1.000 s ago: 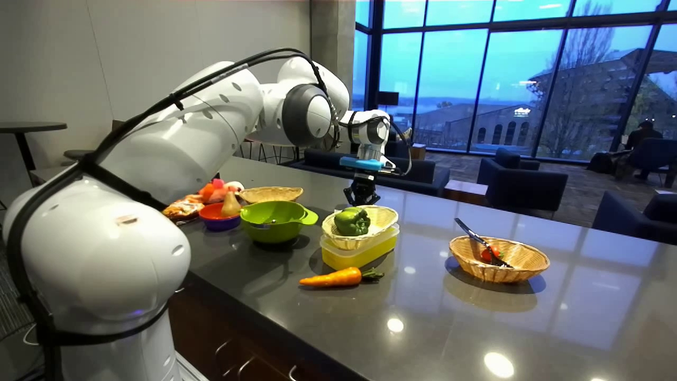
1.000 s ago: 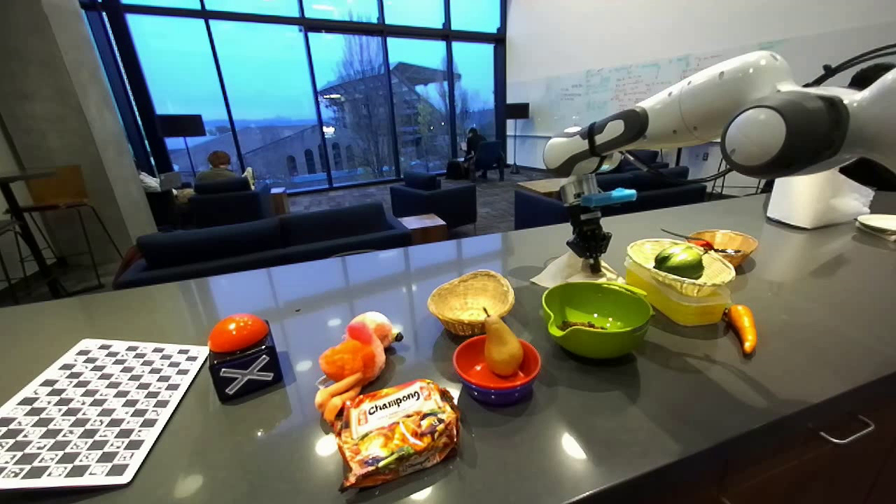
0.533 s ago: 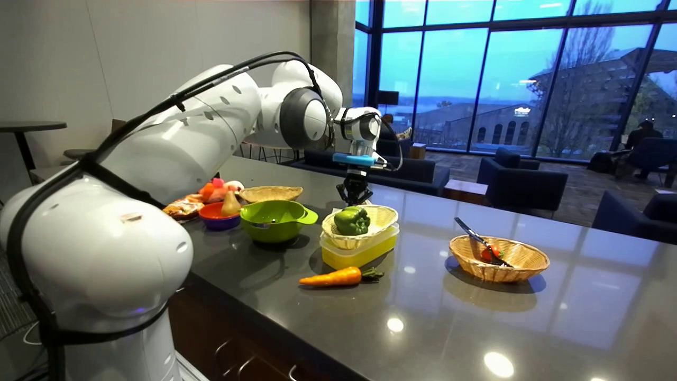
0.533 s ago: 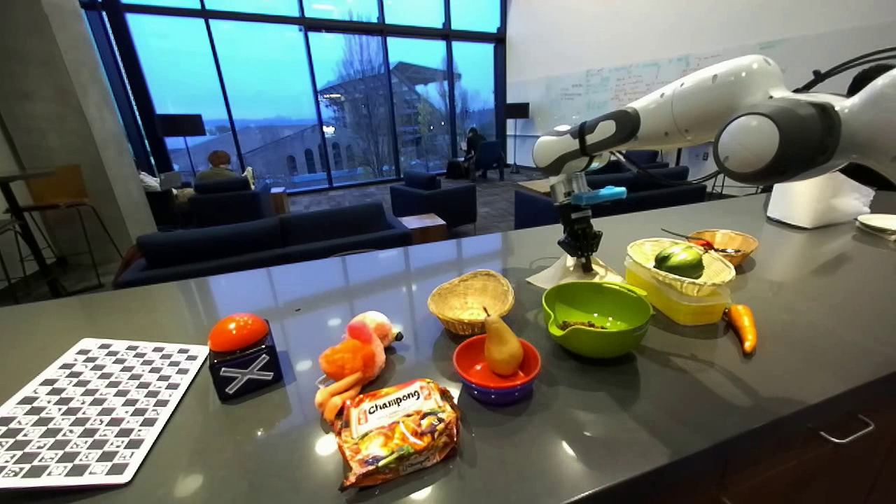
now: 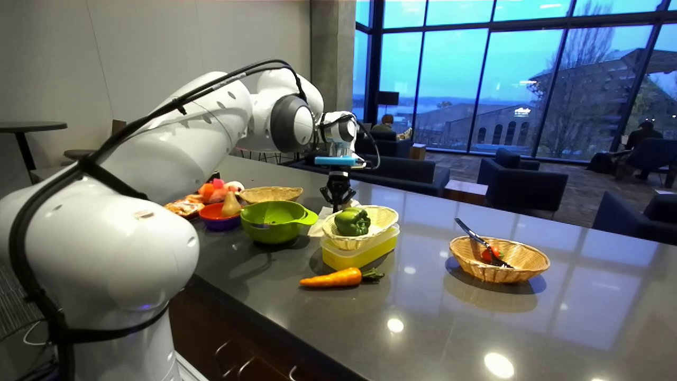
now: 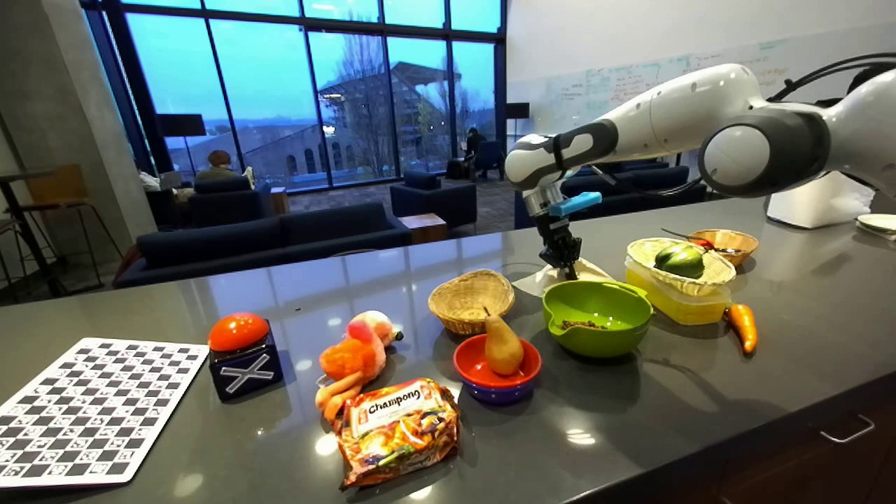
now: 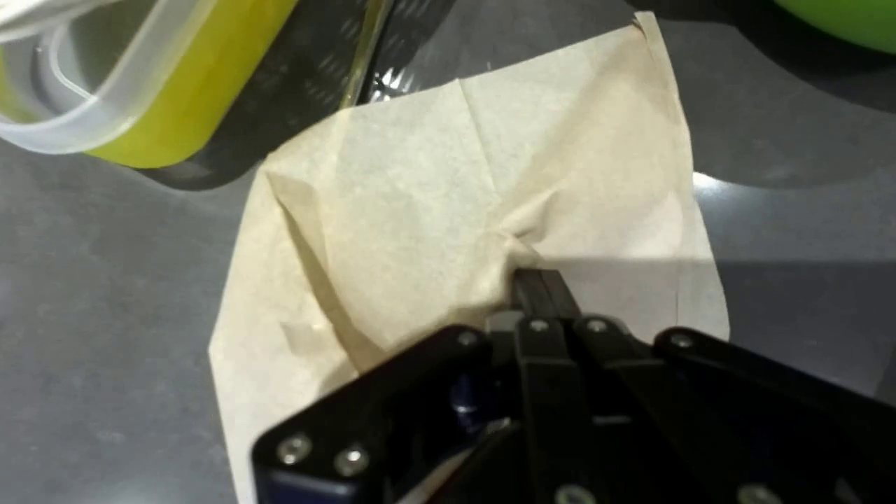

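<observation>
My gripper (image 7: 537, 276) points down with its fingertips pressed together on a crumpled, cream-coloured paper napkin (image 7: 420, 210). A bunched fold of the paper runs into the tips; how much of it is pinched there is hidden. In an exterior view the gripper (image 6: 568, 274) stands behind the green bowl (image 6: 595, 343), low over the counter, with the napkin (image 6: 535, 285) spread around it. The other exterior view has the gripper (image 5: 336, 209) just behind the pale basket holding a green pepper (image 5: 353, 221). That basket rests on a yellow container (image 5: 346, 258).
A carrot (image 6: 742, 327) lies near the container. Toward the far side of the bowl are a wicker basket (image 6: 455, 318), a red bowl (image 6: 469, 367) with a pear, a plush toy, a noodle packet and a red button. Another basket (image 5: 500, 272) holds a utensil and something red.
The gripper has moved left in both exterior views, and the napkin has slid along with it. More of the paper now shows between the green bowl and the yellow container.
</observation>
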Controlling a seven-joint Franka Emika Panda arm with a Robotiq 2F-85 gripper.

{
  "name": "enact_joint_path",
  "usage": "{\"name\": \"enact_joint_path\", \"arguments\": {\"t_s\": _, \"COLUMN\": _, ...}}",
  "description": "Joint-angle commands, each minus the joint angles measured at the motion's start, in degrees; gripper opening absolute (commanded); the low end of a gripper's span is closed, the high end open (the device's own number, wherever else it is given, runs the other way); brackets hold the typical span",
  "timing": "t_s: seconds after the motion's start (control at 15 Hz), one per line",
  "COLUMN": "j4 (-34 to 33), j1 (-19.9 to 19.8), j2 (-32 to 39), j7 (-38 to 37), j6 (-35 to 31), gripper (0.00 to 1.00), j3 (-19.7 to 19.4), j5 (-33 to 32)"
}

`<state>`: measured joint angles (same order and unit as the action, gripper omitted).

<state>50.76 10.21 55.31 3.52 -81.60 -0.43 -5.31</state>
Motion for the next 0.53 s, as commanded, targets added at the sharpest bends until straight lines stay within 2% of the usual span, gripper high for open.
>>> {"name": "enact_joint_path", "arguments": {"t_s": 0.0, "j4": -2.43, "j1": 3.27, "j2": 2.45, "j7": 0.39, "j6": 1.98, "gripper": 0.0, "j3": -0.9, "j5": -3.78}}
{"name": "enact_joint_path", "arguments": {"t_s": 0.47, "j4": -2.57, "j1": 8.73, "j2": 3.87, "j7": 1.31, "j6": 2.35, "gripper": 0.0, "j3": -0.58, "j5": -9.48}}
